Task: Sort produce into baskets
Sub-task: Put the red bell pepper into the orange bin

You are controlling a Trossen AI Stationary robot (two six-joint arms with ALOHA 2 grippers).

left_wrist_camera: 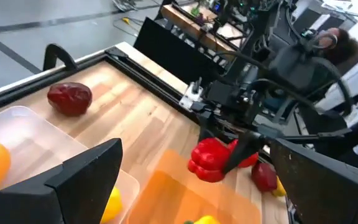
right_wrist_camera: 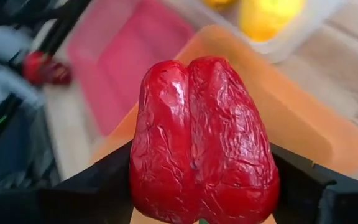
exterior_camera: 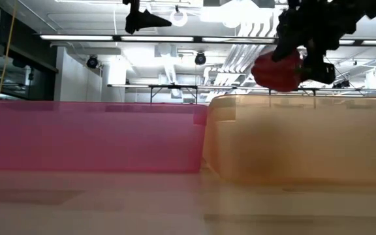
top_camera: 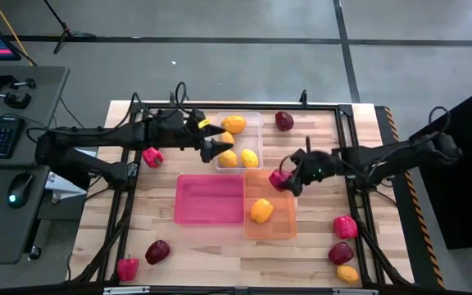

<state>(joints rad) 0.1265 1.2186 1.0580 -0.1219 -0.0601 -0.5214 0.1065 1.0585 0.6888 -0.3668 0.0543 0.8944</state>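
Note:
My right gripper is shut on a glossy red bell pepper, which hangs over the far right corner of the orange bin. That bin holds one yellow pepper. My left gripper is open and empty above the clear bin, which holds several yellow-orange citrus pieces. The pink bin lies left of the orange one. My right gripper pinches the red pepper between its two fingers, one on each side of the body. The fingers come slanting down from the table's right. The pepper is lifted clear above the orange bin's rim.
Loose produce lies on the table. A maroon piece is at the far edge and a red pepper sits left of the clear bin. A maroon piece and a red pepper are near left. A red pepper, a maroon piece and a yellow piece are near right.

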